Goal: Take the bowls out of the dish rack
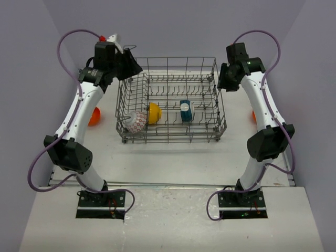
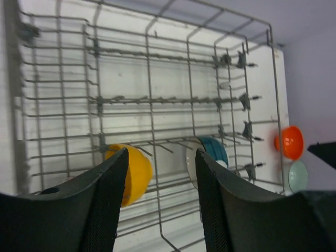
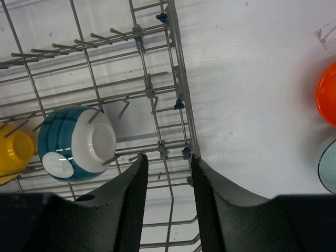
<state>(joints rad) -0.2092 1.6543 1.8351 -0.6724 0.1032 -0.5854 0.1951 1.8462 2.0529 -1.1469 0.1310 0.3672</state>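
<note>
Grey wire dish rack (image 1: 170,100) sits on the counter (image 1: 168,157), holding three bowls along its near row: patterned white bowl (image 1: 135,122), yellow bowl (image 1: 153,113), teal bowl (image 1: 186,111). Farther back, left gripper (image 2: 160,157) and right gripper (image 3: 169,160) hang over its far corners, both parted and empty. Seemingly between picks; next comes a descent onto a bowl's rim. Only the wrist views reveal the pale bowl (image 3: 328,165) beside an orange bowl (image 3: 326,94), right of the rack.

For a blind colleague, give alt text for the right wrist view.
Open right gripper above a side wall of the dish rack. Inside, teal bowl and yellow bowl; outside on the table, orange bowl and pale bowl.
</note>
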